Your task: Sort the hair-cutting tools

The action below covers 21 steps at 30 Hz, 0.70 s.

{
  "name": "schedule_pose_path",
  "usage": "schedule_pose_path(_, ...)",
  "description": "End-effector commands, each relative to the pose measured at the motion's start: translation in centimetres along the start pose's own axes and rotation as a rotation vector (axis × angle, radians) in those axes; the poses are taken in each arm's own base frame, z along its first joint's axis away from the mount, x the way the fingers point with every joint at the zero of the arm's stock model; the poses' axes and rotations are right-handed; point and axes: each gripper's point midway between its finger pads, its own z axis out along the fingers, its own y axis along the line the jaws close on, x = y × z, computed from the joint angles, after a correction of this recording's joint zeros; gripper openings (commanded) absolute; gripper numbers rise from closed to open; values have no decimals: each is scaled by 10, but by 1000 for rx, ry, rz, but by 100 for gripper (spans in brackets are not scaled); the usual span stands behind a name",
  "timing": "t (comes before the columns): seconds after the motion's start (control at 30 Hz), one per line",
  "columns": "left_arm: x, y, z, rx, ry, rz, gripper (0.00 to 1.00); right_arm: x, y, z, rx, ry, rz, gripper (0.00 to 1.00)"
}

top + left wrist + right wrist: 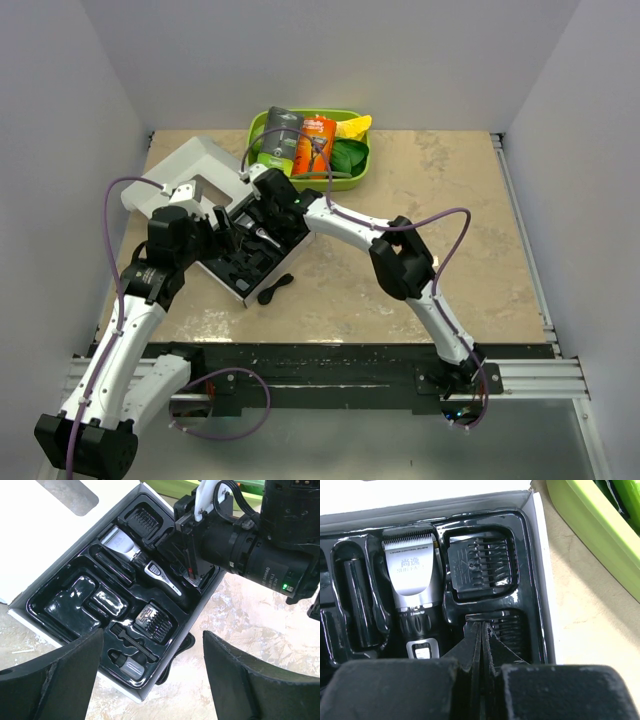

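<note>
The black hair clipper (415, 585) with its silver blade head lies in the black tray (65, 605) of an open white box. One guide comb (480, 565) sits in the slot beside the blade. My right gripper (481, 627) is shut, its tips down on a second comb (512, 630) in the slot below. A third comb (154, 621) fills a nearer slot. A small black curved piece (185, 647) lies on the table, just beside the box edge. My left gripper (152, 680) hangs open above the box's near corner, holding nothing.
The box's white lid (185, 170) lies folded back at the left. A green bin (355, 178) behind the box holds an orange package (315, 145) and a grey-and-green package (280, 140). A small bottle (129, 667) and a brush (132, 642) sit in the tray.
</note>
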Motion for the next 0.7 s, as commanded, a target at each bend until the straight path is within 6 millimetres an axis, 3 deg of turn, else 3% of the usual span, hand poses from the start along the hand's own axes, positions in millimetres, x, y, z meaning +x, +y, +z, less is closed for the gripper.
schedule_pose_path(0.0, -13, -4, -4, 14, -52, 21, 85, -45, -11, -42, 13, -108, 39, 0)
schedule_pose_path(0.07, -13, -4, -6, 12, -53, 22, 85, -43, -8, -47, -5, -110, 40, 0)
schedule_pose_path(0.23, -15, -2, -8, -2, -59, 25, 85, -56, 0, -81, -61, -156, 38, 2)
schedule_pose_path(0.33, -13, 0, -9, -8, -53, 28, 85, -49, 13, -101, -128, -142, 12, 13)
schedule_pose_path(0.37, -12, 1, -10, -12, -46, 31, 85, -35, 19, -102, -148, -115, -6, 16)
schedule_pose_path(0.43, -10, 0, -10, -6, -39, 37, 85, -33, 22, -120, -158, -123, -22, 24)
schedule_pose_path(0.5, -6, -2, -9, 9, -23, 46, 85, -13, 27, -127, -178, -84, -37, 32)
schedule_pose_path(0.57, -2, -1, -8, 10, -3, 50, 85, 2, 32, -138, -197, -55, -42, 35)
schedule_pose_path(0.67, 0, -1, -10, 10, 2, 54, 85, 27, 59, -154, -266, -12, -77, 36)
